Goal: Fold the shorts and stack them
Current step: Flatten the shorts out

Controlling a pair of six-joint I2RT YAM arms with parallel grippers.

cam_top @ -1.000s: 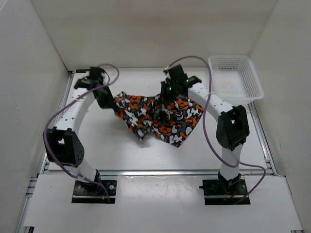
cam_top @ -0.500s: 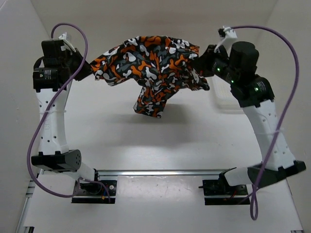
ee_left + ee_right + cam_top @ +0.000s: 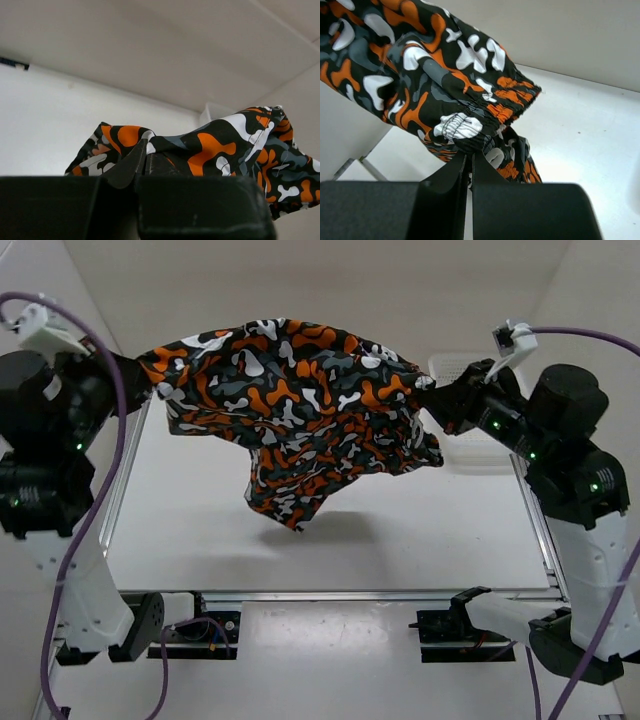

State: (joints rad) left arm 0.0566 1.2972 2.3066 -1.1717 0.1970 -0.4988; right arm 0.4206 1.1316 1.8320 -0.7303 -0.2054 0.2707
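The camouflage shorts [image 3: 300, 400] hang in the air high above the table, stretched between my two grippers, with a loose fold drooping down in the middle. My left gripper [image 3: 140, 375] is shut on the left end of the shorts [image 3: 200, 145]; its jaws stand pinched on the fabric in the left wrist view [image 3: 146, 155]. My right gripper [image 3: 432, 400] is shut on the elastic waistband at the right end of the shorts [image 3: 465, 125], the band bunched at the fingertips [image 3: 469, 154].
The white mesh basket [image 3: 452, 365] stands at the back right, mostly hidden behind the right arm and the cloth. White walls close in the table on three sides. The table's metal rail [image 3: 330, 595] runs along the front edge.
Both arms have risen and spread further apart, lifting the shorts off the table and stretching them wide and closer to the camera. Both grips have held.
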